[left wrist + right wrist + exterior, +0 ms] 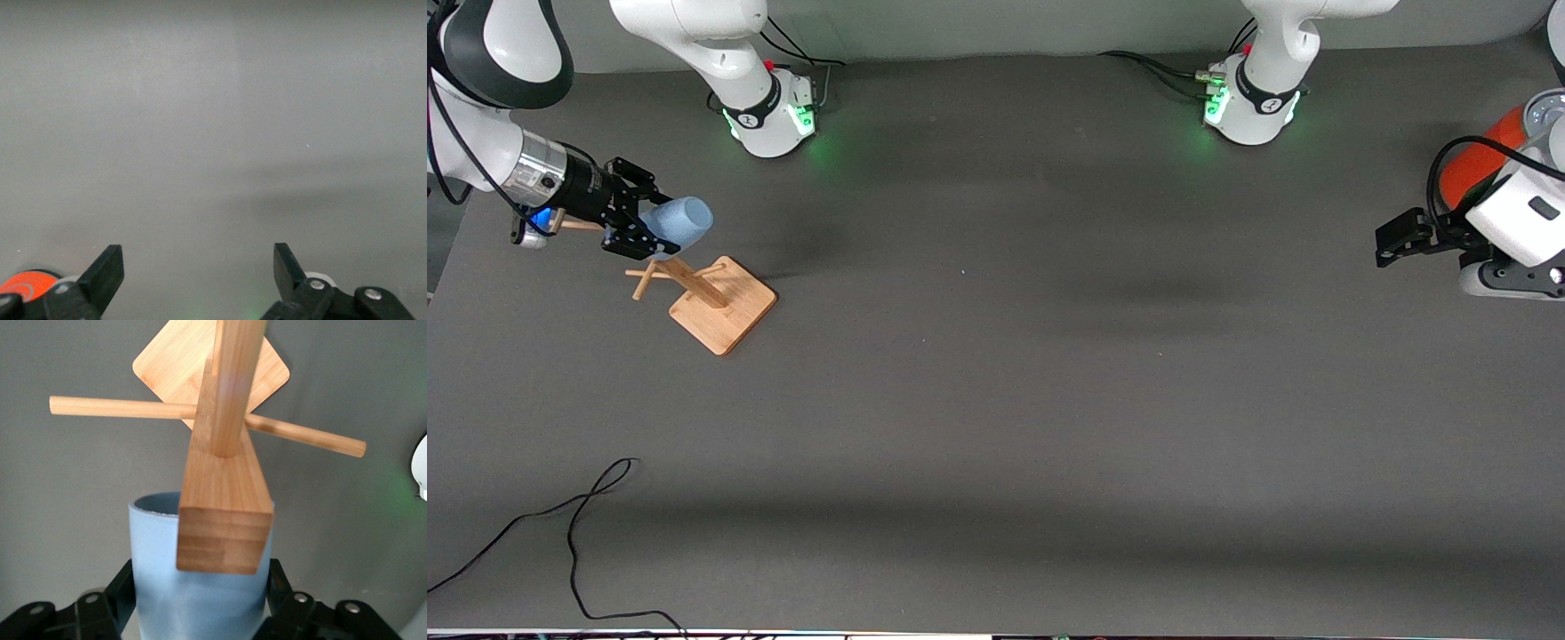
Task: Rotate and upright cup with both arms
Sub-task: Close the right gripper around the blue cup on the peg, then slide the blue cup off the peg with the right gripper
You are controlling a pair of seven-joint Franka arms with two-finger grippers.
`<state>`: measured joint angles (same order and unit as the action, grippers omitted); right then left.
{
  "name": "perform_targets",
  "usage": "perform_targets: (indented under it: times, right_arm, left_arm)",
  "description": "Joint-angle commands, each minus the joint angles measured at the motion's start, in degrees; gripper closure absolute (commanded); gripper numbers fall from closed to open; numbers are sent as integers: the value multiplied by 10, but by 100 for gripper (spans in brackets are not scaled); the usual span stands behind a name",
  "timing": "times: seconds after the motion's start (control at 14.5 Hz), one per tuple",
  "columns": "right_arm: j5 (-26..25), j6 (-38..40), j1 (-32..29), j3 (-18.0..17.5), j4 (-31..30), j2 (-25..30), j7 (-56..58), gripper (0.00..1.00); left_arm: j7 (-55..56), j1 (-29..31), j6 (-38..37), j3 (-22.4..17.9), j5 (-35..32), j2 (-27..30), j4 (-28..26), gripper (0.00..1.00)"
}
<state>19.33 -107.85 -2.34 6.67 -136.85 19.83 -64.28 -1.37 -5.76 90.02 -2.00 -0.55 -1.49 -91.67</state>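
The light-blue cup (683, 222) is in my right gripper (636, 233), whose fingers are shut on its sides. The cup lies roughly level and sticks out of the fingers, in the air beside the post of a wooden peg rack (694, 283). In the right wrist view the cup (163, 587) sits between the black fingers (110, 600), and the rack's square post (227, 520) partly covers it. My left gripper (1396, 238) is open and empty, high over the table at the left arm's end; it also shows in the left wrist view (198, 257).
The rack stands on a square bamboo base (734, 311) with several thin pegs sticking out of its post. An orange-red cylinder (1480, 160) with a grey top stands beside the left arm's wrist. A black cable (578, 524) lies on the table near the front camera.
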Motion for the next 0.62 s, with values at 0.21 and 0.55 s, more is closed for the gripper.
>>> perform_targets:
  times: [0.21, 0.55]
  right_arm:
    - [20, 21, 1, 3, 15, 8, 13, 52]
    - [46, 77, 2, -1, 63, 19, -15, 52]
  left_arm:
    - [-7, 0, -4, 0, -6, -3, 10, 0]
    - [-7, 0, -3, 0, -6, -3, 10, 0]
